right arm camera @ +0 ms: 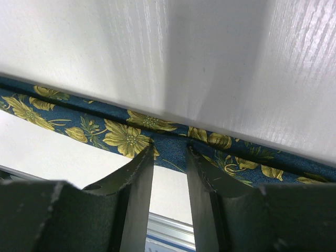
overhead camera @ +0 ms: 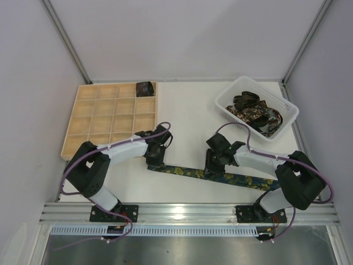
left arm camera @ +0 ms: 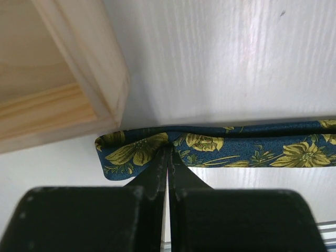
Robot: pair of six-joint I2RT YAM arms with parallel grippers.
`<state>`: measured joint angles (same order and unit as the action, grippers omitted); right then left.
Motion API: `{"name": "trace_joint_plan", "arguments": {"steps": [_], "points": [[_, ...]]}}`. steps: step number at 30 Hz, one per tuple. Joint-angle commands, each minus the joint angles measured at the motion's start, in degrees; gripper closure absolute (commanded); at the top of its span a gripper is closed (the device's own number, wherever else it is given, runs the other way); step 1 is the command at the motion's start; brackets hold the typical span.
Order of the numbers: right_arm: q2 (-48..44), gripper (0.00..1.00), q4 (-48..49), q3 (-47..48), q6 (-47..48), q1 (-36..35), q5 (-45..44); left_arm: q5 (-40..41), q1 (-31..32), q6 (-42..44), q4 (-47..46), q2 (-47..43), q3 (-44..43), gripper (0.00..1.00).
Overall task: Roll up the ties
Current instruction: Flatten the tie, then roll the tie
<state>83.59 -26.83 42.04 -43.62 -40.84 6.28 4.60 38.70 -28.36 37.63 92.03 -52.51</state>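
Observation:
A navy tie with yellow-green flowers (overhead camera: 220,176) lies flat along the table's near edge, stretched between both arms. My left gripper (overhead camera: 155,160) is shut on the navy tie (left arm camera: 236,149) close to its left end, which curls over at the pinch (left arm camera: 169,149). My right gripper (overhead camera: 211,165) stands over the middle of the tie (right arm camera: 68,126) with its jaws a little apart (right arm camera: 170,148). Its fingertips (right arm camera: 147,157) rest on the cloth's near edge, and bare table shows between them. Several more dark ties (overhead camera: 253,110) sit in the basket. One rolled tie (overhead camera: 145,88) fills a tray cell.
The pale wooden grid tray (overhead camera: 83,118) stands at the back left, its corner (left arm camera: 63,94) just beyond the left gripper. The white slotted basket (overhead camera: 226,102) is at the back right. A metal rail (overhead camera: 187,210) runs along the near edge.

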Motion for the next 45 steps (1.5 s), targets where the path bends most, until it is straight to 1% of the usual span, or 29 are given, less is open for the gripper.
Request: {"name": "trace_joint_plan", "arguments": {"steps": [1, 6, 10, 11, 15, 16, 19, 21, 24, 25, 27, 28, 30, 31, 32, 33, 34, 35, 39, 41, 45], "points": [[0.35, 0.62, -9.64, -2.4, 1.78, 0.06, -4.08, 1.64, -0.38, -1.7, 5.17, -2.55, 4.08, 0.99], [-1.41, 0.62, -11.49, -2.05, 2.22, 0.94, -4.44, 1.99, -0.29, -3.01, 7.37, -6.42, 5.67, 0.99], [-2.38, 0.61, -13.77, 0.05, 4.59, 0.41, -5.31, 0.59, -0.2, -6.17, 9.48, -8.53, 5.66, 0.99], [-2.9, 0.61, -14.12, 1.1, 4.59, -0.37, -5.67, 0.24, -0.29, -7.31, 9.48, -9.14, 6.01, 0.99], [-1.86, 0.59, -15.36, 9.8, 4.16, -7.39, -6.2, 0.41, -0.29, -9.34, 9.13, -11.69, 8.04, 0.99], [-1.68, 0.59, -15.01, 11.12, 3.89, -8.02, -6.2, 0.67, -0.29, -9.52, 9.04, -12.04, 8.04, 0.99], [-1.15, 0.59, -11.94, 14.55, 1.09, -9.43, -4.1, 0.32, -0.29, -10.13, 9.31, -13.71, 7.25, 0.99], [-0.36, 0.59, -9.57, 15.87, -1.11, -9.7, -2.08, -0.99, -0.2, -10.75, 10.09, -17.22, 7.16, 0.99], [2.44, 0.59, -1.51, 16.23, -3.66, -11.01, 1.7, -2.14, -0.29, -12.68, 12.98, -22.5, 6.72, 0.99], [3.5, 0.59, 0.44, 16.23, -4.37, -11.54, 4.06, -1.18, -0.29, -13.12, 14.22, -23.46, 6.11, 0.98], [5.52, 0.64, 3.87, 16.75, -5.6, -12.77, 4.88, -0.04, -0.46, -12.95, 16.33, -26.01, 3.75, 0.94], [7.62, 0.65, 6.41, 18.15, -5.69, -14.43, 4.53, 1.45, -0.38, -12.86, 18.08, -26.89, 2.95, 0.89], [10.17, 0.7, 7.84, 20.35, -5.52, -15.67, 3.91, 2.69, -1.08, -12.6, 20.63, -28.91, 0.15, 0.8], [12.45, 0.73, 8.72, 21.14, -5.6, -16.28, 3.91, 3.3, -1.43, -12.08, 21.6, -29.36, -0.83, 0.78], [13.43, 0.81, 9.16, 22.8, -5.69, -17.25, 3.91, 4.88, -1.95, -11.9, 22.57, -29.8, -1.71, 0.76], [14.31, 0.84, 9.6, 23.43, -6.13, -17.69, 3.65, 5.41, -2.13, -11.46, 23.88, -30.32, -3.2, 0.74], [15.36, 0.87, 9.86, 24.13, -6.65, -18.04, 3.3, 5.77, -2.22, -10.85, 24.51, -31.2, -3.73, 0.73], [17.11, 0.92, 9.78, 25.27, -7.09, -18.57, 2.95, 6.81, -2.4, -10.84, 25.03, -31.82, -4.17, 0.73], [20.73, 0.98, 10.48, 27.64, -8.06, -19.89, 1.64, 7.09, -2.57, -10.75, 26.18, -34.89, -4.62, 0.7], [22.39, 1.0, 10.74, 28.35, -8.41, -20.42, 0.4, 6.83, -2.57, -11.54, 26.62, -36.21, -4.27, 0.7], [24.34, 1.0, 10.83, 29.41, -9.2, -21.12, -2.67, 5.77, -2.66, -11.46, 26.18, -38.67, -3.39, 0.71]]}}
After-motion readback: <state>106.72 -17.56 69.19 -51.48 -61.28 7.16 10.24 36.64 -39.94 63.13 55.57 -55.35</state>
